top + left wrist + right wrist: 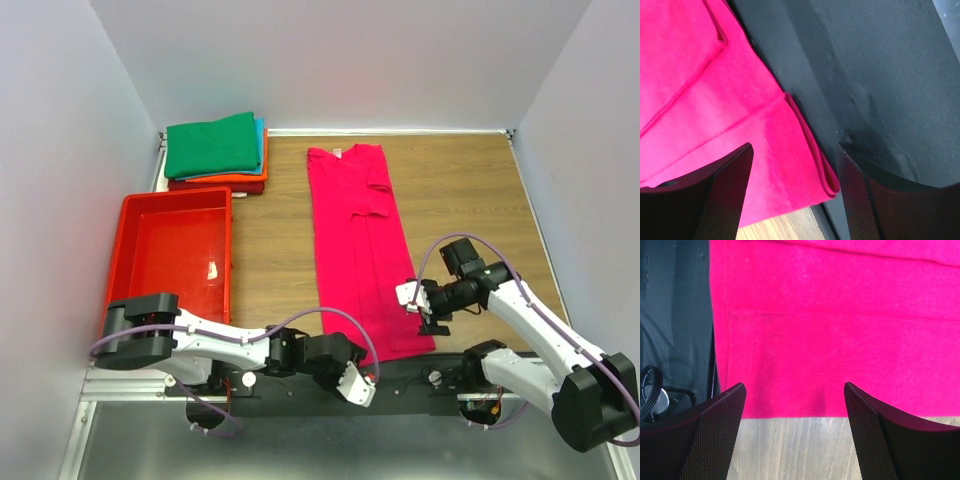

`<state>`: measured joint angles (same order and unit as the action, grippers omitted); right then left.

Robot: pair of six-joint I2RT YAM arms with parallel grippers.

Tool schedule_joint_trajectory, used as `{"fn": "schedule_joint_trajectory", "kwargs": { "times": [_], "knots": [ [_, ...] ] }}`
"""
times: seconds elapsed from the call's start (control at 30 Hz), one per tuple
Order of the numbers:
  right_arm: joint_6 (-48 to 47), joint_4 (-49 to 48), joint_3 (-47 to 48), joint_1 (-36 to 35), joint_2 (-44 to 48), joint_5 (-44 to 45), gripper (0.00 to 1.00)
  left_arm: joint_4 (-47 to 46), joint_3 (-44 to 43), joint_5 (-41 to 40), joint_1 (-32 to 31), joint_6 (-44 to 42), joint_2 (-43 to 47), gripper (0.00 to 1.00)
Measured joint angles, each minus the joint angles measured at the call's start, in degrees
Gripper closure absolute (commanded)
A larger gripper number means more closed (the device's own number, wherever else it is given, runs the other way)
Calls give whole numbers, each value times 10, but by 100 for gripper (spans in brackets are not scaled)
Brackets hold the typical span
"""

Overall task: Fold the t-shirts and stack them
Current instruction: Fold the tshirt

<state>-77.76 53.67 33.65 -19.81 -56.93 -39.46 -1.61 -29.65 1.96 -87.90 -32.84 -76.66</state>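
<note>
The magenta-pink t-shirt (360, 250) lies flat on the wooden table, folded lengthwise into a long strip running from the back towards the near edge. Its near hem (790, 165) overhangs the black base strip. My left gripper (360, 384) hovers at that near left corner and stands open (794, 150), with the doubled hem corner (829, 184) between its fingers but not pinched. My right gripper (420, 306) is at the strip's right side near the hem, also open (794, 385) over the shirt's edge (790, 410). At the back left sits a stack of folded t-shirts (214, 148), green on top.
A red plastic tray (128, 250) stands at the left, in front of the stack. Grey walls close in the table on three sides. Bare wood (470, 200) lies right of the shirt. The black base strip (880, 75) runs along the near edge.
</note>
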Motion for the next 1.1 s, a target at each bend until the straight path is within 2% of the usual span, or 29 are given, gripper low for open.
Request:
{"fn": "schedule_joint_trajectory", "kwargs": {
  "times": [0.1, 0.17, 0.2, 0.37, 0.53, 0.67, 0.83, 1.1],
  "knots": [
    [4, -1, 1, 0, 1, 0, 14, -6, -1, -6, 0, -1, -5, 31],
    [4, -1, 1, 0, 1, 0, 15, -14, -2, -14, 0, -2, -13, 41],
    [4, -1, 1, 0, 1, 0, 15, -17, -3, -17, 0, -4, -18, 54],
    [-5, 0, 1, 0, -1, 0, 14, -22, -14, -29, -5, -5, -48, 62],
    [-28, 3, 0, 0, -11, 0, 14, -18, -15, -26, -10, -2, -50, 87],
    [-52, 12, 0, 0, -20, 1, 14, -16, -15, -29, -6, -6, -49, 99],
    [-96, 33, 6, -14, -50, 9, 15, -6, -15, -29, 20, -8, -25, 100],
    [-106, 31, 25, -98, -96, 42, 22, -4, -15, -21, 57, -3, 5, 100]
  ]
}}
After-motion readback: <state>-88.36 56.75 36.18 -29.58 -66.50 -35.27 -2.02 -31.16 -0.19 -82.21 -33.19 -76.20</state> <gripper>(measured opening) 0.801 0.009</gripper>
